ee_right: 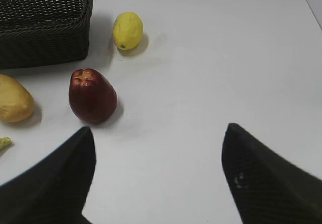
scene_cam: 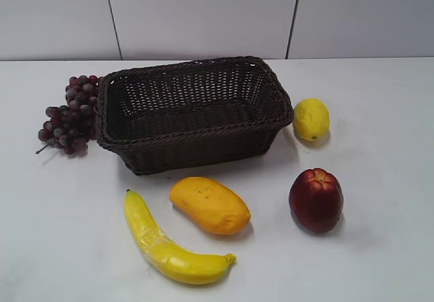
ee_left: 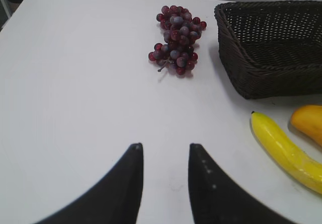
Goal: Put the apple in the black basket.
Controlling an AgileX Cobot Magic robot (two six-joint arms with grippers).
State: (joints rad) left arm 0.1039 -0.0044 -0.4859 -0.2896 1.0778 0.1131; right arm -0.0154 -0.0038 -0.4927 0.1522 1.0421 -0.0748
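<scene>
Apple (scene_cam: 316, 199) is sitting upright on the white table (scene_cam: 380, 248), right of the mango (scene_cam: 209, 205) and well apart from the black basket (scene_cam: 193, 112), which is standing empty. The right gripper (ee_right: 158, 133) is hovering nearby with jaws spread wide and should be centring over the fruit's widest part before closing. The left gripper (ee_left: 166, 151) is waiting with a narrow gap, holding nothing.

exterior: slanted down, front | wrists: low, forward | shared: basket (scene_cam: 193, 112)
</scene>
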